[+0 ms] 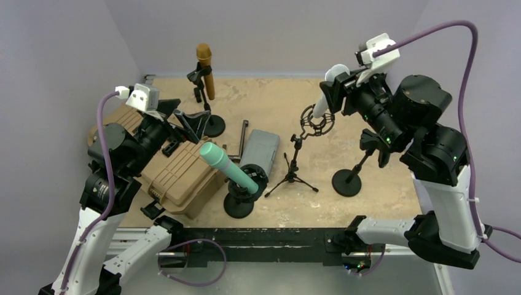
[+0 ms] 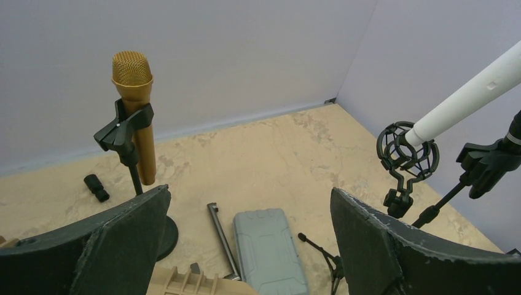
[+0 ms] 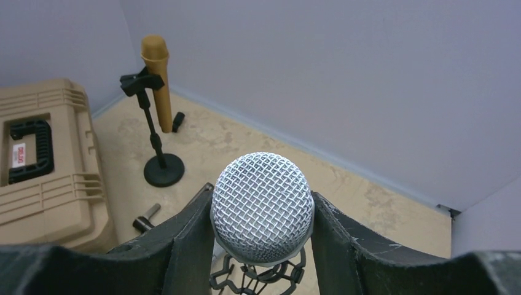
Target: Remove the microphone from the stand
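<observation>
A white microphone [image 1: 322, 103] with a silver mesh head [image 3: 263, 206] is held just above a black shock mount [image 1: 317, 121] on a small tripod stand [image 1: 293, 170]. Its lower end is just out of the mount ring, which also shows in the left wrist view [image 2: 407, 153]. My right gripper [image 3: 263, 216] is shut on the mesh head, one finger pressed to each side; it is high over the table in the top view [image 1: 335, 86]. My left gripper [image 1: 184, 123] is open and empty above the tan case, its fingers [image 2: 117, 246] wide apart.
A gold microphone [image 1: 204, 70] stands clipped in a stand at the back. A teal microphone [image 1: 227, 166] leans in a stand at the front. A tan case [image 1: 178, 175], a grey case [image 1: 259, 150], a black rod [image 1: 244, 136] and a round-base stand [image 1: 348, 181] are on the table.
</observation>
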Robot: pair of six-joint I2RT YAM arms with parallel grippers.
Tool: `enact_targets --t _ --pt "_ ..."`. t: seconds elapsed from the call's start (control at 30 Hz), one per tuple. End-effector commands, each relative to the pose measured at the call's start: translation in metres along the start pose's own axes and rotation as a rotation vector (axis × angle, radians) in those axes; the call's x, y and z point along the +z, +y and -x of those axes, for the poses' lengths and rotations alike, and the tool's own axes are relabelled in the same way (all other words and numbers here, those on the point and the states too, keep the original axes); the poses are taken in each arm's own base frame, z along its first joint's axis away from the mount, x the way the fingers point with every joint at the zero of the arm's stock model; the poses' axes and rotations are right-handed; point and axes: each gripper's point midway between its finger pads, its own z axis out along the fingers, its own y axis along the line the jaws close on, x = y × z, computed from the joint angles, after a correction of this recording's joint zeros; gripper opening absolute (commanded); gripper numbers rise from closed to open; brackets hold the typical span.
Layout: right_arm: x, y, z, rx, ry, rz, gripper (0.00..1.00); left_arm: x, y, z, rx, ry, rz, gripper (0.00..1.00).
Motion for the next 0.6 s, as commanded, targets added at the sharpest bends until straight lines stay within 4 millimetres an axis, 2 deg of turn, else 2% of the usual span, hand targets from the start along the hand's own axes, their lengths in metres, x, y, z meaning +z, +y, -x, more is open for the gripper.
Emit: enact_targets --t 0.0,0.1,0.23,0.37,0.47,0.57 --pt "-0.02 -0.004 0.045 0.081 -0.163 0.027 0.0 0.002 -0.001 0.011 -0.001 -0.043 -0.007 1.0" --pt "-0.027 -0.011 0.057 0.119 -0.214 0.007 0.0 0.002 -0.001 0.01 -0.002 -0.04 -0.005 1.0" --pt "-0.035 -0.035 0.066 0.174 -0.285 -0.114 0.0 0.003 -0.001 0.01 -0.003 -0.039 -0.007 1.0" --pt "-0.033 -0.064 0.06 0.2 -0.302 -0.306 0.0 0.002 -0.002 0.011 -0.004 -0.043 -0.009 1.0" --pt "-0.026 -0.076 0.057 0.194 -0.299 -0.407 0.0 0.002 -0.002 0.01 -0.005 -0.042 -0.01 1.0" --pt "-0.006 -0.085 0.046 0.129 -0.253 -0.528 0.0 0.001 -0.003 0.012 -0.007 -0.046 -0.014 1.0"
